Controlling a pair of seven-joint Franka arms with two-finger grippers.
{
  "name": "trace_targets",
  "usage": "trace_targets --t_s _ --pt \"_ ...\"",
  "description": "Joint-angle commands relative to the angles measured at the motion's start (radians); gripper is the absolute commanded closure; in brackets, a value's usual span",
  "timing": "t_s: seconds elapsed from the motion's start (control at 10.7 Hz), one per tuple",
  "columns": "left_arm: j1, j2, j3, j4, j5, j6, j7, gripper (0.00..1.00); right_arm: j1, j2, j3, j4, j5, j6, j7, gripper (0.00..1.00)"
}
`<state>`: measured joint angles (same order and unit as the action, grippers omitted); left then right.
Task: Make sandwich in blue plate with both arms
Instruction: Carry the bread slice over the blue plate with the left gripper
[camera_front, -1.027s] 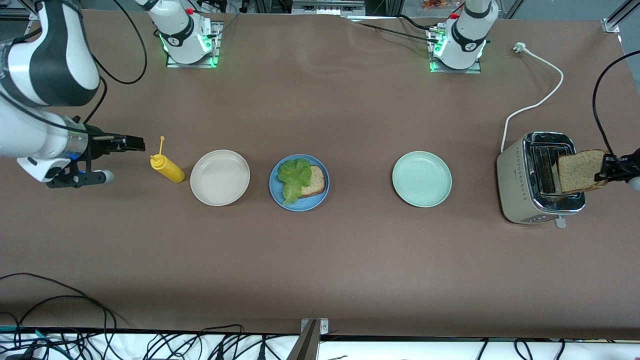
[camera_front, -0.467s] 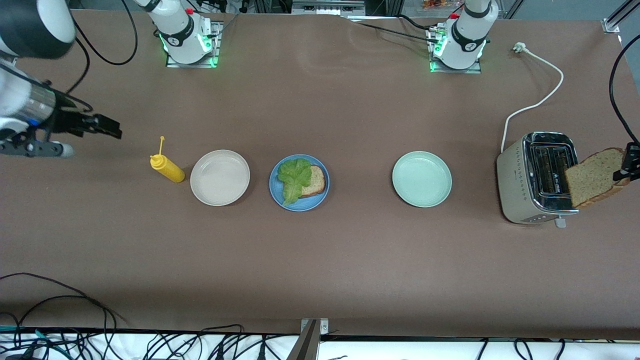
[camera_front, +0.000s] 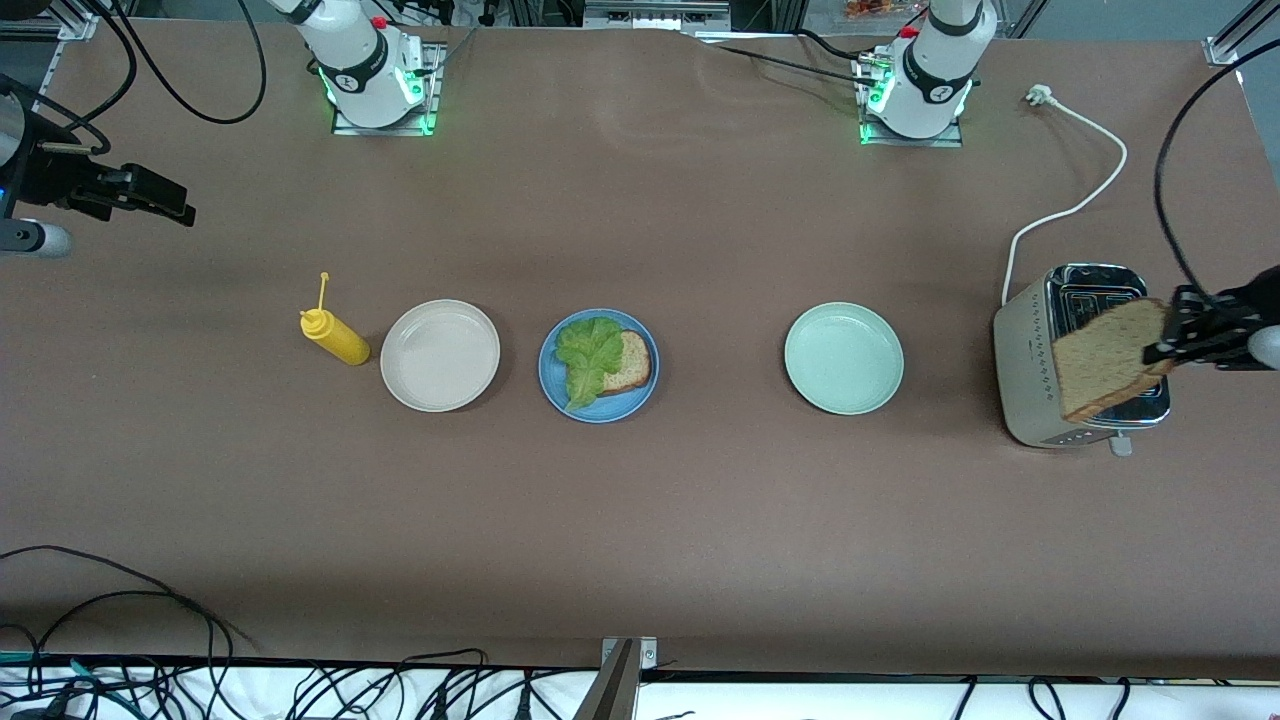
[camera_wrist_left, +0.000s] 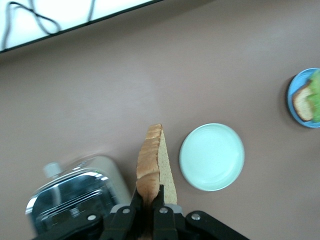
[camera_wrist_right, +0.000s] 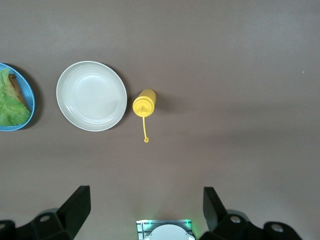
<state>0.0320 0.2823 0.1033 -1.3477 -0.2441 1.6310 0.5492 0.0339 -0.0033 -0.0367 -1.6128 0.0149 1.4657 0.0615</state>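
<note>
Brown toast slice (camera_front: 1108, 358) hanging over the toaster (camera_front: 1080, 360), left gripper (camera_front: 1168, 340) pinching it tight, blue plate (camera_front: 598, 400) sitting mid-table holding bread and lettuce (camera_front: 588, 358), right gripper (camera_front: 165, 200) spreading wide over the table's edge.

Yellow squeeze bottle (camera_front: 336, 337) stands toward the right arm's end of the table, just beside cream-white plate (camera_front: 440, 355). Mint-green plate (camera_front: 844, 358) sits well apart from it. Chrome toaster (camera_front: 1040, 385), white cord (camera_front: 1075, 205) attached, stands at the left arm's end.
</note>
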Motion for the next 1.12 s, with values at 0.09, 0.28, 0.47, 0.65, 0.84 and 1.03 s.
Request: trace_targets --t_s 0.09,0.28,0.47,0.65,0.84,1.03 --pt "-0.003 0.064 -0.176 0.022 -0.062 -0.028 -0.206 1.0 0.014 0.008 -0.023 0.024 0.013 -0.001 -0.006 0.0" --pt "-0.004 0.112 -0.281 0.019 -0.127 -0.023 -0.378 1.0 0.014 0.011 -0.038 0.021 0.013 0.054 -0.055 0.0" --pt "-0.007 0.168 -0.391 0.024 -0.159 0.012 -0.542 1.0 0.014 0.014 -0.037 0.022 0.01 0.085 -0.06 0.0" --pt "-0.012 0.222 -0.436 0.016 -0.245 0.079 -0.606 1.0 0.014 0.011 -0.039 0.028 0.002 0.093 -0.043 0.0" --pt "-0.038 0.288 -0.487 0.021 -0.276 0.115 -0.682 1.0 0.012 0.017 -0.042 0.028 -0.007 0.172 -0.042 0.0" --pt "-0.047 0.357 -0.566 0.018 -0.299 0.211 -0.783 1.0 0.011 0.049 -0.042 0.028 -0.013 0.222 -0.042 0.0"
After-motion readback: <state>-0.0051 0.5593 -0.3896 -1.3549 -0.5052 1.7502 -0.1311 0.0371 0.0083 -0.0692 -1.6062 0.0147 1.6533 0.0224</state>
